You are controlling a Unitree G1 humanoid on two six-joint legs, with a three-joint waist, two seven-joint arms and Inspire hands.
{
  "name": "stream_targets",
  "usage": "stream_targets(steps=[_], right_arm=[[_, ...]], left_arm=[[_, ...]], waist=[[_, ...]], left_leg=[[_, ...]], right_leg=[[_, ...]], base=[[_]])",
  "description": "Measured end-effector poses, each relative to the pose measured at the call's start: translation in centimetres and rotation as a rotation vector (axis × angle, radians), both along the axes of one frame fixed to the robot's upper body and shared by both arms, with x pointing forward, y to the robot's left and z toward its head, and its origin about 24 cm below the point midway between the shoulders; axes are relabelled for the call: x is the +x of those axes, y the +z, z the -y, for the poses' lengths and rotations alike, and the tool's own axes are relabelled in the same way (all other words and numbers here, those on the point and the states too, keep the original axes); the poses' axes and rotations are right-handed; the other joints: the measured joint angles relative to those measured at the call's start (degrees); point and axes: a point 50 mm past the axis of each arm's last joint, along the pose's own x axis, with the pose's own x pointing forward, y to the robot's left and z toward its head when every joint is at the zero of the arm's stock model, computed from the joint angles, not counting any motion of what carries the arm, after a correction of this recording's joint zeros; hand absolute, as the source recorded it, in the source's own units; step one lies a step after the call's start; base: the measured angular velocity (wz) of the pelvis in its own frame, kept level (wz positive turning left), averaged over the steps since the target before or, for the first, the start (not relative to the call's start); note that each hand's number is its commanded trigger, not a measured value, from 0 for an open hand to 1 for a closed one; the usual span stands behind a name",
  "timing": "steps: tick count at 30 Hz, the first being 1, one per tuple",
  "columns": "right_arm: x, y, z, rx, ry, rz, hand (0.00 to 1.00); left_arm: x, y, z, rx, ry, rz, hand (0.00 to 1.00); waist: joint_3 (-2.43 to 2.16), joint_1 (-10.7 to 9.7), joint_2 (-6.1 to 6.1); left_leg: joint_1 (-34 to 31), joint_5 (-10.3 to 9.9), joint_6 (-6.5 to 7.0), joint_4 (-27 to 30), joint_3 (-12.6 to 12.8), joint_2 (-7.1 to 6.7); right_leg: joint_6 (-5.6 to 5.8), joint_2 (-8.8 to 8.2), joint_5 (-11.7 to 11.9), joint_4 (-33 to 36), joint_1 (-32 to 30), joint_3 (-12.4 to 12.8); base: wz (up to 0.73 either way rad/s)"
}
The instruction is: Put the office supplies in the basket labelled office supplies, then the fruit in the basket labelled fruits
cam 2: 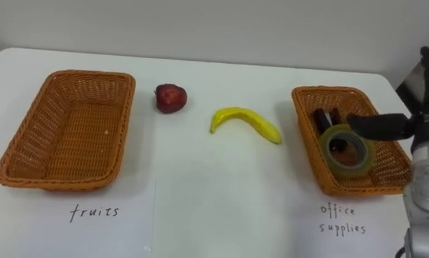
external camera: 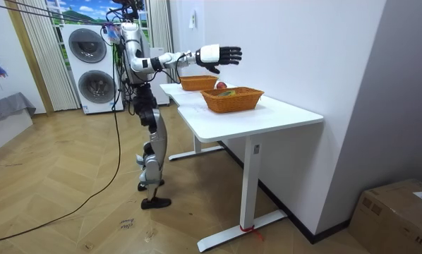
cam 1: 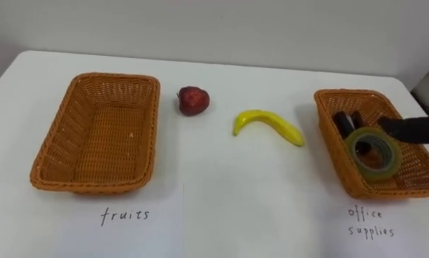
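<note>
A dark red apple (cam 1: 193, 100) and a yellow banana (cam 1: 268, 123) lie on the white table (cam 1: 222, 186), between two wicker baskets. The left basket (cam 1: 57, 140), labelled fruits, holds nothing. In the right basket (cam 1: 328, 132), labelled office supplies, lie a yellowish tape roll (cam 1: 378, 170) and a dark object (cam 1: 342, 122). My right hand (cam 1: 415, 129) hovers over that basket with its dark fingers stretched out straight and nothing in it. In the room view I stand at the table's long side with the right hand (external camera: 221, 55) held out above the baskets.
Handwritten labels lie in front of the baskets: fruits (cam 1: 125, 214) and office supplies (cam 1: 370, 221). A wall runs close behind the table's far edge. Washing machines (external camera: 91, 67) stand behind me in the room.
</note>
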Motion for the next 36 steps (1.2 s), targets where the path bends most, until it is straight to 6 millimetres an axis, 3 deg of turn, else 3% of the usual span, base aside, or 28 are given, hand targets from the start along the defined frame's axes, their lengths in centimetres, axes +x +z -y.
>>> stream_targets(steps=[5,8,13,21,23,29,36], right_arm=[[0.7,1.0,-0.7,0.017,0.031,0.074,0.0],[0.7,1.1,-0.7,0.019,0.024,0.093,0.0],[0.8,1.3,-0.8,0.015,0.022,0.105,0.0],[2.7,0.9,-3.4,0.025,0.129,0.082,0.0],[3.5,1.1,-4.1,0.012,0.164,0.077,0.0],[4.9,0.0,-5.7,-0.036,0.229,0.008,0.0],[6.1,0.4,-6.1,-0.102,0.281,-0.008,0.0]], left_arm=[[0.5,0.0,-0.1,-0.001,0.005,0.039,0.0],[-0.1,0.0,-0.2,-0.008,0.017,0.023,0.0],[-0.1,0.0,-0.3,-0.012,0.009,0.012,0.0],[0.3,0.3,-1.2,0.008,-0.005,0.011,0.0],[1.3,0.2,-1.2,0.008,-0.029,0.03,0.0],[4.3,0.5,-1.6,0.017,-0.09,0.089,0.0],[5.4,0.4,-1.2,0.013,-0.141,0.104,0.0]], waist=[[0.22,0.3,-1.41],[-0.03,0.5,-2.0],[-0.23,2.2,-2.21],[-0.18,3.5,-2.19],[-0.31,3.8,-2.41],[0.09,4.9,-2.83],[0.28,5.3,-3.45]], left_leg=[[-0.3,0.0,0.0,0.1,-0.7,-0.01],[-0.6,0.0,0.0,0.1,-1.1,0.0],[-2.2,0.0,-0.03,0.5,-1.1,0.11],[-4.7,0.1,-0.16,1.2,-1.2,0.31],[-7.2,0.1,-0.19,2.3,-1.1,0.41],[-10.5,0.1,-0.16,4.4,-1.2,0.52],[-12.8,0.1,-0.14,4.4,-1.4,0.52]], right_leg=[[0.01,-0.01,0.0,0.0,0.1,-0.8],[0.01,-0.04,0.0,-0.1,0.0,-1.4],[-0.13,0.06,0.1,-0.2,-1.3,-1.4],[-0.42,0.13,0.3,-0.1,-3.4,-1.7],[-0.62,0.16,0.7,0.0,-5.5,-1.7],[-0.66,0.01,1.1,-0.1,-7.4,-2.8],[-0.68,-0.05,1.1,-0.1,-9.3,-3.5]], base=[[0.06],[0.09],[0.0],[0.02],[0.0],[0.07],[0.06]])
